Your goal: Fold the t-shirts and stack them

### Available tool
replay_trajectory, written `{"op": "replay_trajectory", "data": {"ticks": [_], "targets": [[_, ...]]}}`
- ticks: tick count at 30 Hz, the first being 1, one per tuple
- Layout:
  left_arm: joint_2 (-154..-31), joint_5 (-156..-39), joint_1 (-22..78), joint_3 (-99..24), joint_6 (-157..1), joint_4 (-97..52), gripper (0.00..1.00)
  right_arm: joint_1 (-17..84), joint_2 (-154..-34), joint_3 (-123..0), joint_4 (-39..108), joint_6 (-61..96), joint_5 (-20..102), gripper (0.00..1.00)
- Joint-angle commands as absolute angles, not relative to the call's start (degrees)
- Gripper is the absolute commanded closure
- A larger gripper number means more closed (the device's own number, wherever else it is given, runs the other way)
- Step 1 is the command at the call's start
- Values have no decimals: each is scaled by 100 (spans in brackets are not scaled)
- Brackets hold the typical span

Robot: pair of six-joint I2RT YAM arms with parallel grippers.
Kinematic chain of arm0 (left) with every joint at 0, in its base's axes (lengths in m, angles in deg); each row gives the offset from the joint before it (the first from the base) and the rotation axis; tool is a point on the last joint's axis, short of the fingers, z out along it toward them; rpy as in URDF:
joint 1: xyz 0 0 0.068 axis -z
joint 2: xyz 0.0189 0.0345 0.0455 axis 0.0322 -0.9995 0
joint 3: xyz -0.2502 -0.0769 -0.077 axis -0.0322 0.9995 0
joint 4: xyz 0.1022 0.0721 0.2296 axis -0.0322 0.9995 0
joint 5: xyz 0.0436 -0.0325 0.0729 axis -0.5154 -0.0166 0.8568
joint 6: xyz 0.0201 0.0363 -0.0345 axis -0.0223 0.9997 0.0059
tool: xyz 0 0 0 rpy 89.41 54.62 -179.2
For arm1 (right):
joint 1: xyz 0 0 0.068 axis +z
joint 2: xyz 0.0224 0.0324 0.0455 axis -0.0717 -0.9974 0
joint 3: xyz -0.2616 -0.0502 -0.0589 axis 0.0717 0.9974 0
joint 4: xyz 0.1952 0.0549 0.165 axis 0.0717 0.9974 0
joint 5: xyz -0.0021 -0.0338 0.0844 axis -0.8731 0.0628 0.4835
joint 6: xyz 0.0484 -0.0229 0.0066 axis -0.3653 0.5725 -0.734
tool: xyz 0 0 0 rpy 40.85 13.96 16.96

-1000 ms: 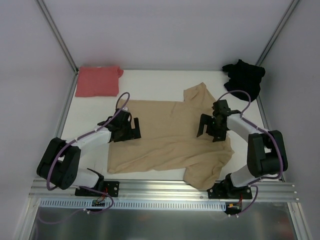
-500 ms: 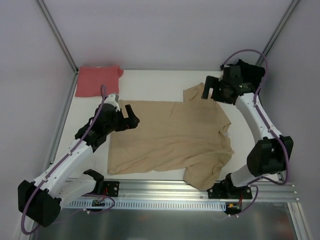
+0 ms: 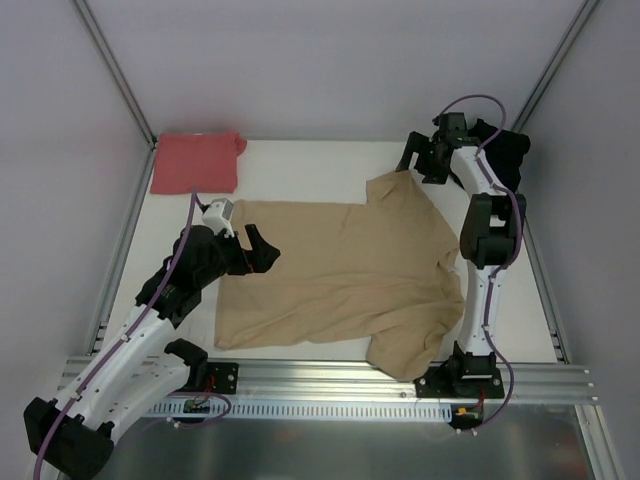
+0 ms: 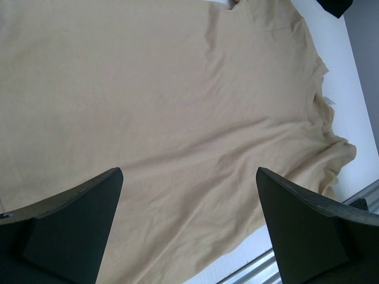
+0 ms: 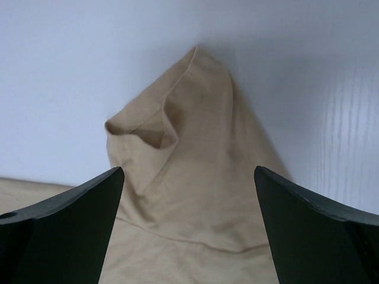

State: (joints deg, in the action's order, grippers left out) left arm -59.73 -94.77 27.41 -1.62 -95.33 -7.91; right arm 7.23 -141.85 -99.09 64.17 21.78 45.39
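The tan-beige t-shirt (image 3: 345, 280) lies spread flat in the middle of the white table; it also fills the left wrist view (image 4: 166, 118). Its far sleeve (image 5: 177, 160) shows in the right wrist view. The salmon-red t-shirt (image 3: 196, 161) lies folded at the far left corner. The black t-shirt (image 3: 505, 158) is bunched at the far right corner, partly behind the right arm. My left gripper (image 3: 262, 250) is open and empty over the tan shirt's left edge. My right gripper (image 3: 420, 160) is open and empty just above the tan shirt's far sleeve.
The table (image 3: 300, 170) is walled by grey panels with metal posts at the back corners. A metal rail (image 3: 330, 385) runs along the near edge, holding both arm bases.
The right arm has swung from the shirt's right side out to the far sleeve. The left arm has lifted over the shirt's left edge. The shirts have not moved.
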Motion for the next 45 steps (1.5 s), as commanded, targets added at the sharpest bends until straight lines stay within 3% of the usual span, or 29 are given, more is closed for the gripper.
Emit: {"op": "replay_trajectory", "data": {"ticks": [1,9,15,33,45], "targets": [[-5913,-9672,2786,-138,-9315,-922,1,622,-14418,-10793,6124,2072,5111,3],[-6168,-9699,2795,-86,-9288,-1062,1,482,-15087,-11323,5790,1905,5252,7],[-6247,-9716,2786,-112,-9314,-1071,1,316,-15237,-11254,5781,1729,5384,20],[-6326,-9716,2786,-147,-9323,-1027,2,262,-15298,-10550,5764,1544,5683,23],[-6291,-9699,2795,-182,-9297,-966,1,262,-15640,-10743,5667,1281,5771,29]]}}
